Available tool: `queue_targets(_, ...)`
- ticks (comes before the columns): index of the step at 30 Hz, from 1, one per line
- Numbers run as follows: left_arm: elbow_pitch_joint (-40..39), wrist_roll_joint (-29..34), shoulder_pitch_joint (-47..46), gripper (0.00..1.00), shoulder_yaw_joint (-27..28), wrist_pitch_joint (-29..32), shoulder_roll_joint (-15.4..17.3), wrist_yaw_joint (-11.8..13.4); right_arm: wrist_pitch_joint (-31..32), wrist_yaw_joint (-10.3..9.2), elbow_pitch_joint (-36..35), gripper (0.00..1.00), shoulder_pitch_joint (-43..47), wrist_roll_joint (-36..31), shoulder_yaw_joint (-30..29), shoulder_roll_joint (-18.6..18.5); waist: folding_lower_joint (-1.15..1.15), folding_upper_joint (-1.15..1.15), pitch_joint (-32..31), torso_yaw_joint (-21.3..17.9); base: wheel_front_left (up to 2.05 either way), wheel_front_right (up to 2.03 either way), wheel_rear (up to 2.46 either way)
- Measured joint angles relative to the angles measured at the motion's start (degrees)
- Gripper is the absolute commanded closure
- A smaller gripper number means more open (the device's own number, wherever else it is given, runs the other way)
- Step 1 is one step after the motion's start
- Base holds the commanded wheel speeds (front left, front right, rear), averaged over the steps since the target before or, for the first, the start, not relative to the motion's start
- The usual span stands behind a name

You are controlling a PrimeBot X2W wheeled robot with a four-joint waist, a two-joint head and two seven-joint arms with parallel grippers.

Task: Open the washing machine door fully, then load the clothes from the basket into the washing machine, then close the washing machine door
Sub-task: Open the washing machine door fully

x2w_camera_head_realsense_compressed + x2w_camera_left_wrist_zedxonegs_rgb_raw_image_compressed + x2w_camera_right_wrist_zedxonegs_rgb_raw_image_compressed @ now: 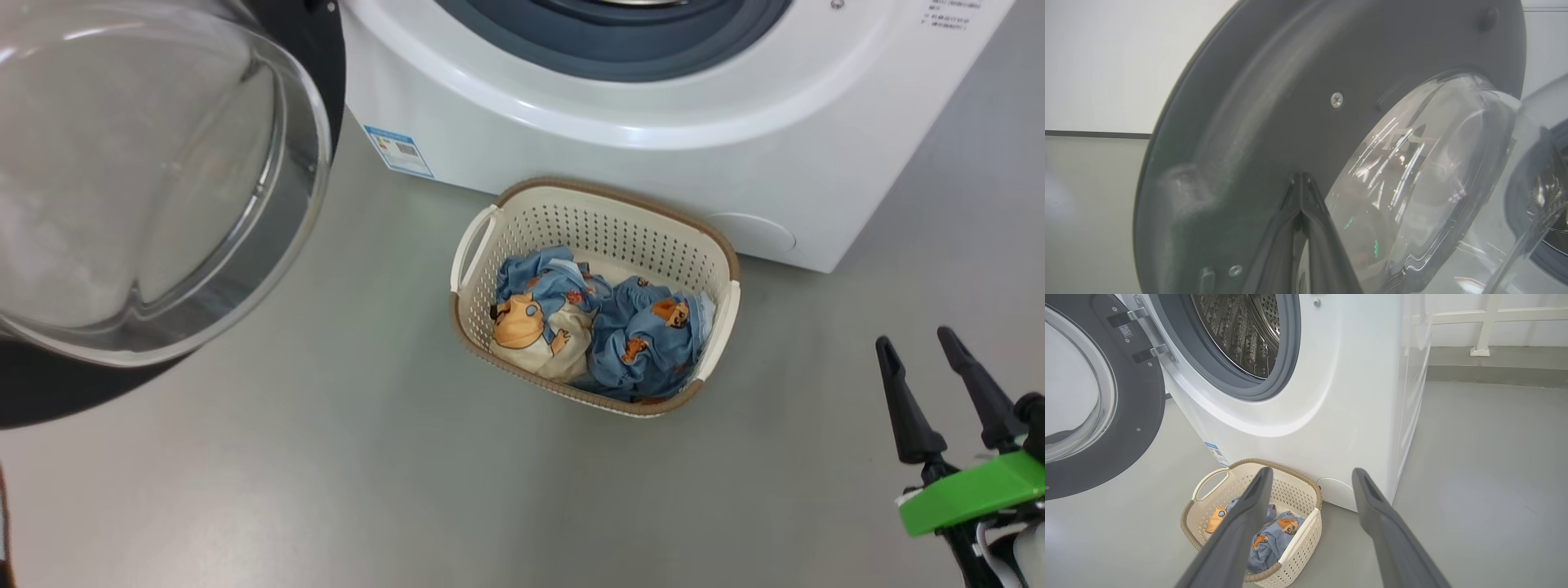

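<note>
We judge the first step, opening the door, to be in hand and near its end. Our left gripper (1300, 179) has its two long dark fingers pressed together on nothing. Their tips sit at the grey inner face of the large round washing machine door (1290, 81), with its wide black ring and bulging clear glass bowl. We cannot tell whether they touch that face or stop just short. The bowl lies just right of those closed jaws in the left wrist view. The door stands well clear of the big white boxy front-loading washing machine (571, 106), whose steel perforated drum (1241, 330) shows above and beyond the right jaws.

Our right gripper (916, 341) hangs with jaws spread wide and nothing between them. The cream-white perforated plastic basket (604, 233) with its brown rim band sits ahead of those jaws and toward our left, close against the machine's front. The light blue clothes (629, 335), printed with orange cartoon figures, lie crumpled inside it, none loaded yet.

Next, we think the left jaws should come off the door once it is wide enough. The right jaws must then go forward and down into the basket, straddle a fold of cloth clear of the wall, and close.
</note>
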Motion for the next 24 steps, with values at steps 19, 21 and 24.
queue_targets(19,10.74,8.40,-10.96,1.00,10.49,-0.05,4.20,-2.60,0.00,0.00,-0.79,0.00,-5.69,-0.09,0.67,-2.76,0.00,0.00,7.74,-1.70,0.00,0.00,0.00)
queue_targets(21,11.39,8.89,-11.83,1.00,11.49,-0.05,4.45,-2.94,0.00,0.00,-0.99,0.00,-6.08,-0.09,0.66,-3.02,0.00,0.00,8.41,-1.75,0.00,0.00,0.00)
queue_targets(24,12.11,9.96,-12.92,1.00,12.49,-0.07,4.71,-3.05,0.00,0.00,-1.02,0.00,-6.33,-0.09,0.66,-3.47,0.00,0.00,9.31,-1.79,0.00,0.00,0.00)
